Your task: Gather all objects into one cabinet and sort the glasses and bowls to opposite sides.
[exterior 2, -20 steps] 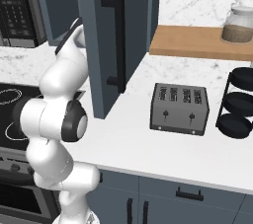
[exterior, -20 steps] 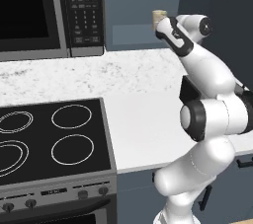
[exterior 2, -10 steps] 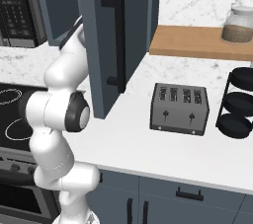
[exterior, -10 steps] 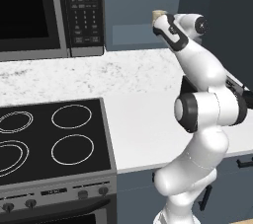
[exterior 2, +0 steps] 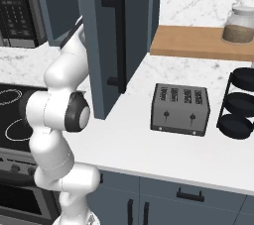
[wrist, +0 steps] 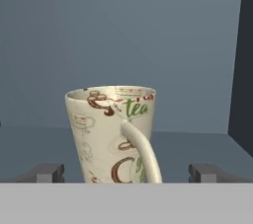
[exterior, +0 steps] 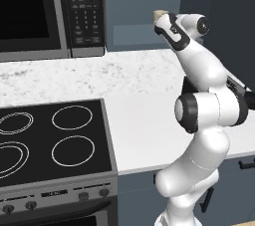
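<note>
A cream-beige mug (wrist: 112, 134) printed with "tea" stands upright on the shelf inside the slate-blue cabinet (exterior 2: 101, 40), handle toward me. My gripper (wrist: 127, 172) is spread wide on either side of it, fingers apart from its walls, so I judge this mug not yet grasped. I cannot see the other mugs or the bowl from here, so sorting likely remains.

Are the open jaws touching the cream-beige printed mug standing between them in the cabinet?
Apart. In the hand view the cream-beige printed mug stands upright between the fingertips, with bare shelf visible on both sides of it.
</note>
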### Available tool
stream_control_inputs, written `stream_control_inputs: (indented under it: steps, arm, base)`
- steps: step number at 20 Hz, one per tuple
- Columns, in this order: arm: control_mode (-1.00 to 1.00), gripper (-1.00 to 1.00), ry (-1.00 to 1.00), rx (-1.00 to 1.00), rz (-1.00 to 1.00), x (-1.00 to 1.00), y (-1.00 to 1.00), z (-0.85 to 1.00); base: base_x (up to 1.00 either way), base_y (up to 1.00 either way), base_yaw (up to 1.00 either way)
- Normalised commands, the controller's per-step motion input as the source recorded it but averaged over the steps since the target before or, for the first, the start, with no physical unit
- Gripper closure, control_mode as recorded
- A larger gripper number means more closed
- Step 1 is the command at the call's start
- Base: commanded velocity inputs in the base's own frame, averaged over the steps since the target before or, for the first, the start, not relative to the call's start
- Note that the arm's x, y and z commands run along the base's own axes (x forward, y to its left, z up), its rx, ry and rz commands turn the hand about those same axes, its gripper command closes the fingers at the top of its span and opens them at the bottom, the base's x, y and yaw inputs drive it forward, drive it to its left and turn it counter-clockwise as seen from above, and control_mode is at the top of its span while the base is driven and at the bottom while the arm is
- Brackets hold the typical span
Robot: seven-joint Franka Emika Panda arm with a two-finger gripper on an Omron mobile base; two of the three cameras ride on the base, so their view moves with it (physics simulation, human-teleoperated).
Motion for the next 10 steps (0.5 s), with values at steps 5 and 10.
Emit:
stream_control_inputs:
  steps: [5,10]
  arm:
    - [-1.0,-1.0,0.0,0.0,0.0,0.02,0.0,0.0]
    - [-1.0,-1.0,0.0,0.0,0.0,0.31,0.04,0.0]
  base:
    - [0.0,0.0,0.0]
    - [0.0,0.0,0.0]
